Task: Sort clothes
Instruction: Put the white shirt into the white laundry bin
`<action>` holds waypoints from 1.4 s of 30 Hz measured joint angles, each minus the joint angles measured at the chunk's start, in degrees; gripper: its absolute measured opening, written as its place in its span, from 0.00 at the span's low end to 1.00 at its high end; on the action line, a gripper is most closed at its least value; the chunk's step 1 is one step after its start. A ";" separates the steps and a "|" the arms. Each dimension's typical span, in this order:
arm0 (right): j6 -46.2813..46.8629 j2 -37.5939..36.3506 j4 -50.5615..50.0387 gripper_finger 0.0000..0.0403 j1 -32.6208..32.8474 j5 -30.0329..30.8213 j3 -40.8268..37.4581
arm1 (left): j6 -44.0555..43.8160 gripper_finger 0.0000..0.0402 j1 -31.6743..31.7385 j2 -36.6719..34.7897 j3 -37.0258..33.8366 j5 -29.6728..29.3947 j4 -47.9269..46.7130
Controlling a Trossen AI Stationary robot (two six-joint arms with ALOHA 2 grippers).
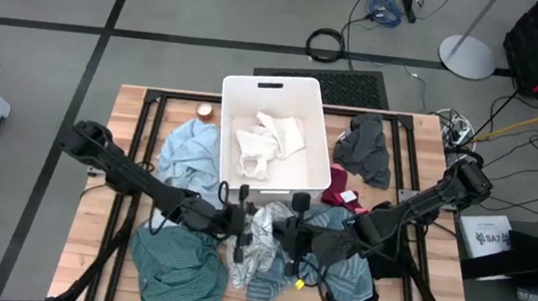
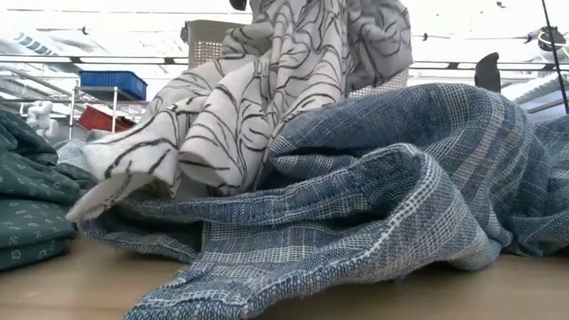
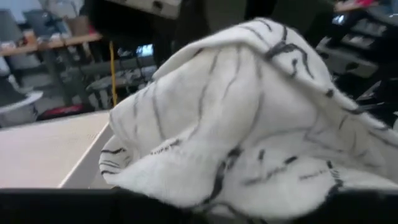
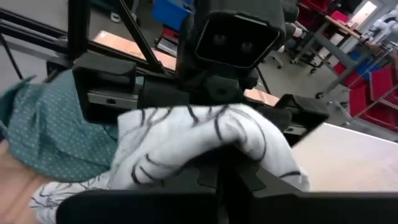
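**Both grippers on the grey patterned garment, front centre of table**

Right gripper [image 1: 292, 235] is clamped on the grey patterned garment [image 1: 262, 238]; in the right wrist view we see the white cloth with dark wavy lines bunched over its closed fingers. Left gripper [image 1: 238, 223] sits just beside it on the same garment. Its fingers are parted, and fabric fills the left wrist view.

In the low view the patterned piece [image 2: 267, 98] is lifted, draping down onto the blue-grey striped garment [image 2: 382, 187], which lies heaped on the table [image 1: 89, 242].

Other positions noted from the high view:
- teal green garment [image 1: 177, 266] at the front left, under the left arm;
- light blue piece [image 1: 189, 152] left of the white bin [image 1: 230, 96], touching its wall;
- white garment [image 1: 268, 142] inside the bin;
- dark grey piece [image 1: 368, 146] right of the bin;
- maroon piece [image 1: 337, 193] just below it.
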 joint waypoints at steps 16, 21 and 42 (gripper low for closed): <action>1.52 -0.03 -0.15 0.00 -0.16 -0.27 0.09 | 6.05 0.05 0.07 0.46 -0.02 2.97 3.00; -0.46 -0.18 -0.17 0.00 0.71 -0.01 0.11 | 6.14 0.03 0.11 0.46 -0.02 3.21 2.88; 10.08 -18.43 -23.60 0.46 12.69 9.81 0.09 | 6.43 0.03 -1.40 -6.66 0.04 3.01 3.92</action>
